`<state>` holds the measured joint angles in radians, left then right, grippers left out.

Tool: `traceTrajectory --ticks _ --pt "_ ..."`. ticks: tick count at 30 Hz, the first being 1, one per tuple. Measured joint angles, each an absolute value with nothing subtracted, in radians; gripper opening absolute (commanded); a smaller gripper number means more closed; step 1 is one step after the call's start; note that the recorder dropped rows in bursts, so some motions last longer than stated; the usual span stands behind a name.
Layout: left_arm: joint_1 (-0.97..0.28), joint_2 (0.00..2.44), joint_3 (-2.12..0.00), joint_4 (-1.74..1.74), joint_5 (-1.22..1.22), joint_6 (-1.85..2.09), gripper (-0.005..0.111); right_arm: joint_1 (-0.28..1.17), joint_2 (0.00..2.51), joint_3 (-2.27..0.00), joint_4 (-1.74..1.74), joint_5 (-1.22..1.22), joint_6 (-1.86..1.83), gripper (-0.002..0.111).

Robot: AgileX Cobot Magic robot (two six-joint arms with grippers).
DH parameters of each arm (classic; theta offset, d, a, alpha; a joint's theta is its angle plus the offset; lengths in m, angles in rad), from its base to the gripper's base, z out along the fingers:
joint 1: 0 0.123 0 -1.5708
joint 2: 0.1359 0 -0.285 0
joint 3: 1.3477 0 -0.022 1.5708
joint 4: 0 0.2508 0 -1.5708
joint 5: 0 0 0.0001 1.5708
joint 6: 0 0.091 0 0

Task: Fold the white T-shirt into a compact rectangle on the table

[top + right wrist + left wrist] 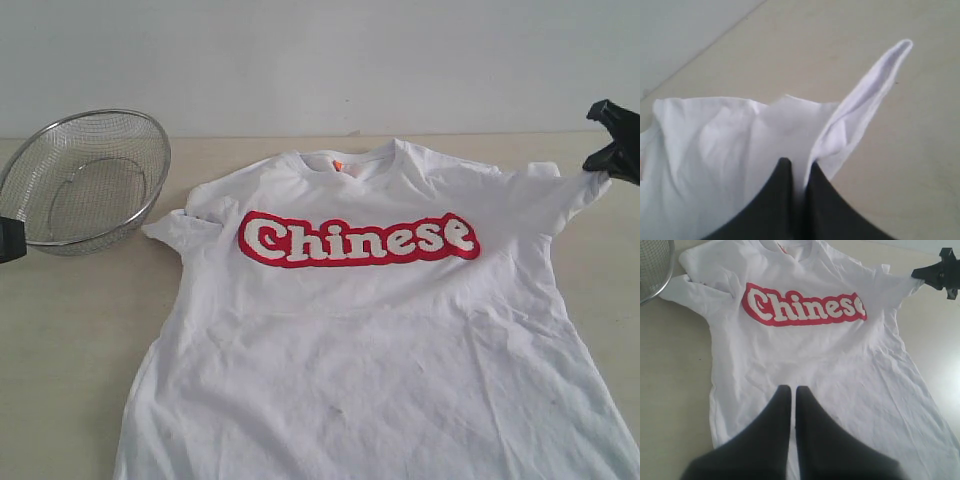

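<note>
White T-shirt (370, 340) hem, nearest the exterior camera, runs out of frame, so both lower corners are cut off.
It lies print-up on the table (70, 350), long axis running near to far, collar and orange tag pointing away, with the wire-mesh bowl (85, 180) near one sleeve. Right gripper (797, 167) has its fingers pinched together on the raised edge of the other sleeve. Left gripper (792, 389) hangs over the lower front, fingers pressed together and empty; it is held well clear of the cloth.
</note>
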<state>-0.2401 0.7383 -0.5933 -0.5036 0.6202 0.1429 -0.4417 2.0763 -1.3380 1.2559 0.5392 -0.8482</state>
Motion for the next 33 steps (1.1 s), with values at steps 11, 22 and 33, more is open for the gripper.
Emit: traceTrajectory --ticks 11,22,33 --pt "-0.24 0.738 -0.593 -0.504 0.62 0.143 0.004 -0.334 2.072 -1.355 1.205 0.611 -0.848 0.0" --pt "-0.24 0.738 -0.593 -0.504 0.62 0.16 0.004 -0.204 2.072 -1.355 1.128 0.645 -0.814 0.0" --pt "-0.24 0.738 -0.593 -0.504 0.62 0.162 0.004 -0.114 2.072 -1.355 1.066 0.667 -0.776 0.0"
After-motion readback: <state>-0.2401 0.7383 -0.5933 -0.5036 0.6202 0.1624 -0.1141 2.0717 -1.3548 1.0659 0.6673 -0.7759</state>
